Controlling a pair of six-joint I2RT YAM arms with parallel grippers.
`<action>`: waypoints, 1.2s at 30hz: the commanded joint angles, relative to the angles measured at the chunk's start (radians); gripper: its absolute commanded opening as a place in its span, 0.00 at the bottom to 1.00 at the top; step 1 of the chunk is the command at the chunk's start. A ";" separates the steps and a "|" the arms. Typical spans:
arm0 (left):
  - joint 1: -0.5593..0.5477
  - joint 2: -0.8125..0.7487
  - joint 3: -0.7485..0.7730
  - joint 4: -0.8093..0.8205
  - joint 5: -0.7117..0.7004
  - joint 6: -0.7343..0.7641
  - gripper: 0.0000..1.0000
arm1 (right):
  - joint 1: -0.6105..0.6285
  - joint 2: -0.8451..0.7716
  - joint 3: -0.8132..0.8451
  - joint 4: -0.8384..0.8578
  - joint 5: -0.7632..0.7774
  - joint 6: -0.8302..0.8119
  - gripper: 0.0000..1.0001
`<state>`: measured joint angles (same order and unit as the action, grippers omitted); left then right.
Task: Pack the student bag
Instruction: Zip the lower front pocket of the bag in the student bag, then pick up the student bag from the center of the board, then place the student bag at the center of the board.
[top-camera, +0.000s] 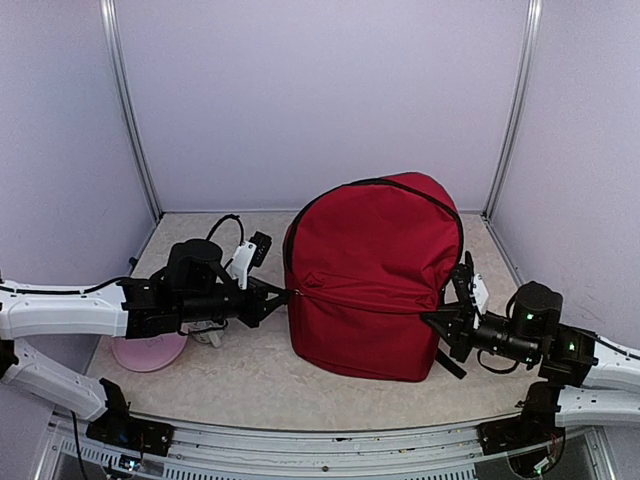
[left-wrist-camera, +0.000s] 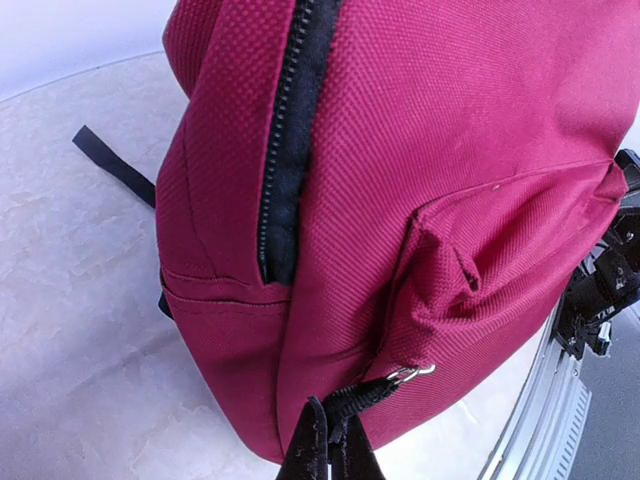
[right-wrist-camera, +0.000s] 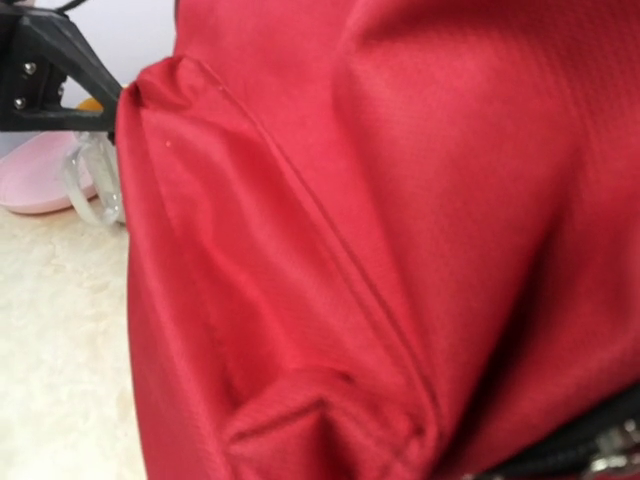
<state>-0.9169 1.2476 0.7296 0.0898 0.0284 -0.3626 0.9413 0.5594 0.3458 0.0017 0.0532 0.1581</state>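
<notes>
The student bag (top-camera: 370, 280) stands upright mid-table, dark red with black zippers. My left gripper (top-camera: 283, 294) is at its left side. In the left wrist view it (left-wrist-camera: 330, 440) is shut on the black cord pull (left-wrist-camera: 372, 394) of the front-pocket zipper, at the bag's (left-wrist-camera: 450, 150) lower corner. My right gripper (top-camera: 432, 320) presses against the bag's right side at pocket height. Red fabric (right-wrist-camera: 400, 200) fills the right wrist view and hides its fingers. A bunched fold (right-wrist-camera: 320, 410) sits where the jaws close.
A pink plate (top-camera: 150, 352) lies under the left arm, with a clear plastic item (right-wrist-camera: 90, 185) beside it. A black strap (left-wrist-camera: 110, 165) trails from the bag onto the table. Enclosure walls stand close on three sides. A metal rail (left-wrist-camera: 540, 420) runs along the near edge.
</notes>
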 joint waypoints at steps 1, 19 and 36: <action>0.022 -0.063 0.033 -0.125 -0.199 0.002 0.00 | -0.033 -0.007 0.115 -0.032 0.050 0.064 0.00; -0.120 -0.087 0.466 -0.356 -0.163 0.127 0.00 | -0.088 0.323 0.767 -0.367 0.184 0.133 0.00; 0.343 -0.057 0.422 -0.289 0.135 0.052 0.99 | -0.420 0.447 0.774 -0.452 -0.003 0.100 1.00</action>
<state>-0.6281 1.2255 1.1591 -0.2512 0.1280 -0.3134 0.5907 0.9752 1.1191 -0.4622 0.1261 0.2893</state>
